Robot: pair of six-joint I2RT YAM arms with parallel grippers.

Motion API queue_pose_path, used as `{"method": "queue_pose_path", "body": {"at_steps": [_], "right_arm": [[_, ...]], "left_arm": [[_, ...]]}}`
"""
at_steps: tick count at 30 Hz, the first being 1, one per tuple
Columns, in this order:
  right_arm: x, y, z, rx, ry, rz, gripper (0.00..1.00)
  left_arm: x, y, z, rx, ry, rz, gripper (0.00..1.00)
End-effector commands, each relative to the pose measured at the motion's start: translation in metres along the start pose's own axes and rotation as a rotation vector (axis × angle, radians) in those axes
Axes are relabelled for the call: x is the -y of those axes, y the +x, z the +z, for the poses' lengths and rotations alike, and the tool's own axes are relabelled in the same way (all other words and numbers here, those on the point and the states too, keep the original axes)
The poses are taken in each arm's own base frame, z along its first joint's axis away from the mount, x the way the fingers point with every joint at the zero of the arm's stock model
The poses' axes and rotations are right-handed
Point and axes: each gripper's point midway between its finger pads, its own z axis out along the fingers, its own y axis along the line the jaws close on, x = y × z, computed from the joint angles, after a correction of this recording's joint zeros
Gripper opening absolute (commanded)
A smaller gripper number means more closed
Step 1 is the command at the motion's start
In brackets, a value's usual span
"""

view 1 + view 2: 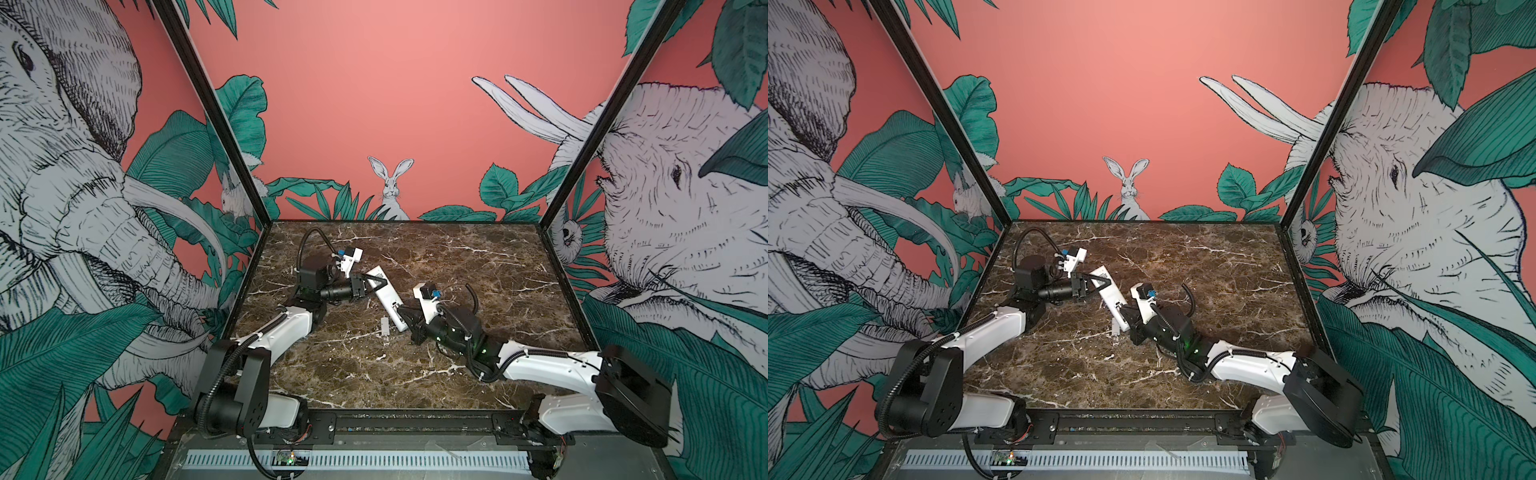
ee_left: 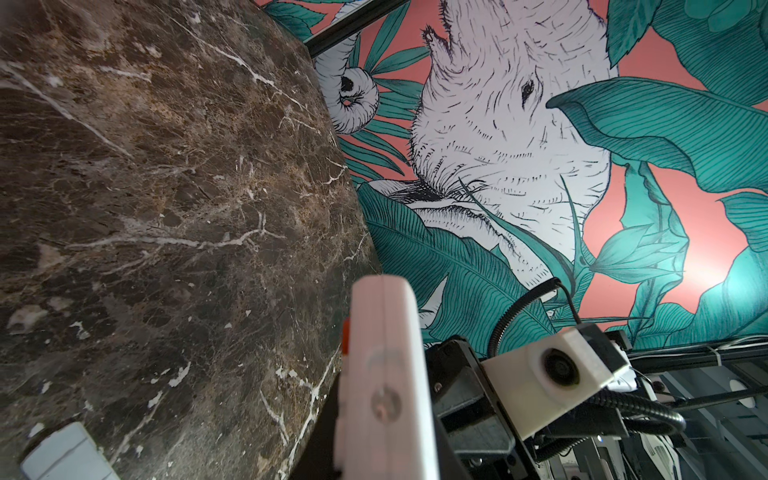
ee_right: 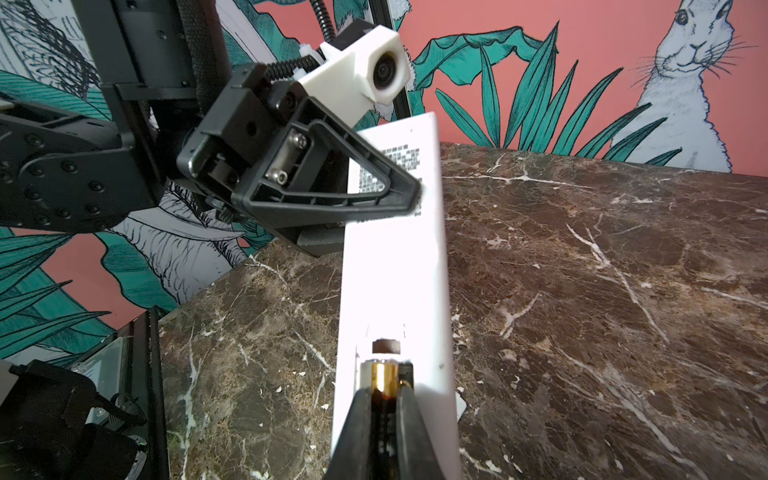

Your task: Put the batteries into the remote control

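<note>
Left hand (image 1: 382, 283) clenched on far end of remote control (image 1: 387, 298), back up over worktop (image 1: 478, 270); right hand (image 3: 384, 401) pinching a battery (image 3: 383, 375) at the open bay (image 3: 405, 372), so best seat it level against the contact while left holds firm.

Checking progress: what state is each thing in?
Slim white plastic remote control: back up, battery bay open, cover off.
Small dark gold-ended battery: gripped, at the bay.
Small flat white cover piece: lying loose on marble table.
Left pincer: shut on remote control.
Right pincer: shut on battery.
</note>
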Motion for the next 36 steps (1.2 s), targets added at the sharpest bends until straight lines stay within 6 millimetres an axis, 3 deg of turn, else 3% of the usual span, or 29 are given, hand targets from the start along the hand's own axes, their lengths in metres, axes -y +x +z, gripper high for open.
{"method": "queue_pose_path", "body": {"at_steps": [1, 16, 29, 36], "right_arm": [[-0.004, -0.021, 0.010, 0.072, -0.032, 0.004, 0.10], [-0.009, -0.051, 0.023, 0.151, -0.092, 0.017, 0.10], [0.000, -0.031, 0.022, 0.108, -0.058, 0.004, 0.11], [-0.004, -0.032, 0.025, 0.117, -0.083, 0.003, 0.11]], "left_arm": [[0.022, 0.010, 0.001, -0.064, 0.087, 0.007, 0.00], [0.008, 0.002, -0.003, -0.029, 0.077, -0.042, 0.00], [0.006, -0.008, -0.012, 0.007, 0.083, -0.062, 0.00], [0.004, -0.012, -0.010, 0.015, 0.089, -0.089, 0.00]]}}
